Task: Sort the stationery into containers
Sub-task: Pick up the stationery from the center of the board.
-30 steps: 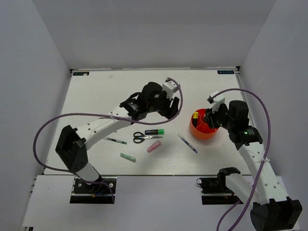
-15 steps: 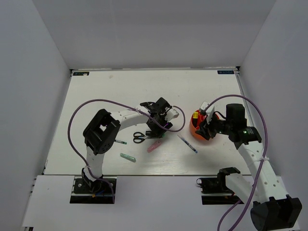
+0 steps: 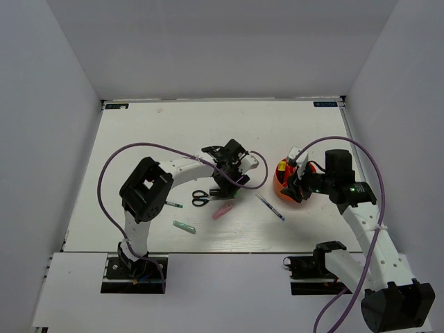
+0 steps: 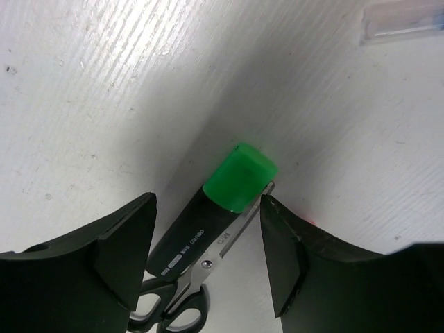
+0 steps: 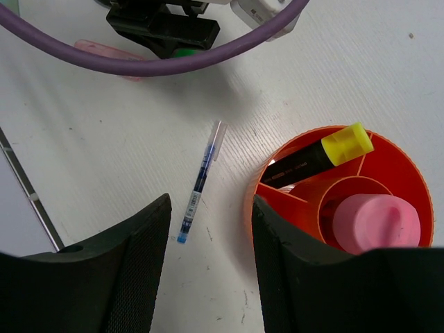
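Left gripper [image 4: 207, 236], jaws spread, straddles the green-capped marker [image 4: 236, 177], whose white barrel print is too small to read, lying against the scissors [image 4: 208, 267]. Right gripper [image 5: 208, 277], also spread, hangs beside the orange cup [image 5: 258, 182] containing the yellow-capped marker [image 5: 326, 152].

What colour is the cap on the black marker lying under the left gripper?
Green. The black marker's green cap shows best in the left wrist view.

Left arm [image 3: 177, 168] folded sharply at the elbow, forearm running to the right; wrist bent over; left gripper [image 4: 207, 208] pointed straight down, jaws spread wide; right arm [image 3: 361, 215] extended forward, wrist turned inward to the left; right gripper [image 5: 210, 208] tilted well sideways, jaws likewise spread.
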Available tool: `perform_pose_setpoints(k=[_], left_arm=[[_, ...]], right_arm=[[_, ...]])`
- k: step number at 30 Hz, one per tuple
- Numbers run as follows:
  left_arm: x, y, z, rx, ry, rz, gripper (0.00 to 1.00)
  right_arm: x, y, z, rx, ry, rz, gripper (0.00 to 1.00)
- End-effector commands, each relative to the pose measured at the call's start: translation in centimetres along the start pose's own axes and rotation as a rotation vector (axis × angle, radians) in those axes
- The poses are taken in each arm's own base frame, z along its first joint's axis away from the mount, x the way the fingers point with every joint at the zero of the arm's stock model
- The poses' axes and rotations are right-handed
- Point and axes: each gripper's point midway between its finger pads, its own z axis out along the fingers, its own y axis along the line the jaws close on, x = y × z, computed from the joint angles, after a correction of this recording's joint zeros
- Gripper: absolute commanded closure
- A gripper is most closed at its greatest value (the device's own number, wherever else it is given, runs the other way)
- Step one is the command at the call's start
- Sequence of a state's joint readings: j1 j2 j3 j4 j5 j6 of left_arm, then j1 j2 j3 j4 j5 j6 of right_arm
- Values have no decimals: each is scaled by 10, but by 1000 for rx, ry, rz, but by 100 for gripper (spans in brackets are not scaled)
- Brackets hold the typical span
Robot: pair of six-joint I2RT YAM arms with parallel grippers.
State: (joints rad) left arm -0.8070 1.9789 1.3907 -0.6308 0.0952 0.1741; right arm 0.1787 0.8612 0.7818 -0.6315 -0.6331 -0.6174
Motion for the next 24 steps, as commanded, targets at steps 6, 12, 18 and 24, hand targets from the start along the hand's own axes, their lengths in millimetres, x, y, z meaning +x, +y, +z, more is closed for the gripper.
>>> perform_pose_setpoints(k=[6,12,18,24], left_arm=[[-27,6,-6,66,-53,-65,30],[-18,7,-2,81,-29,-78,32],[-11,3,-1,90,-20,-69,32],[0,12,7,43,16,-51,33]], right_arm=[[-2,3,0,-21,-17,-7,46],[-2,5,0,-26,-17,-13,45],[-2,5,0,-26,-15,-8,45],[-2,5,0,-24,-17,-10,45]])
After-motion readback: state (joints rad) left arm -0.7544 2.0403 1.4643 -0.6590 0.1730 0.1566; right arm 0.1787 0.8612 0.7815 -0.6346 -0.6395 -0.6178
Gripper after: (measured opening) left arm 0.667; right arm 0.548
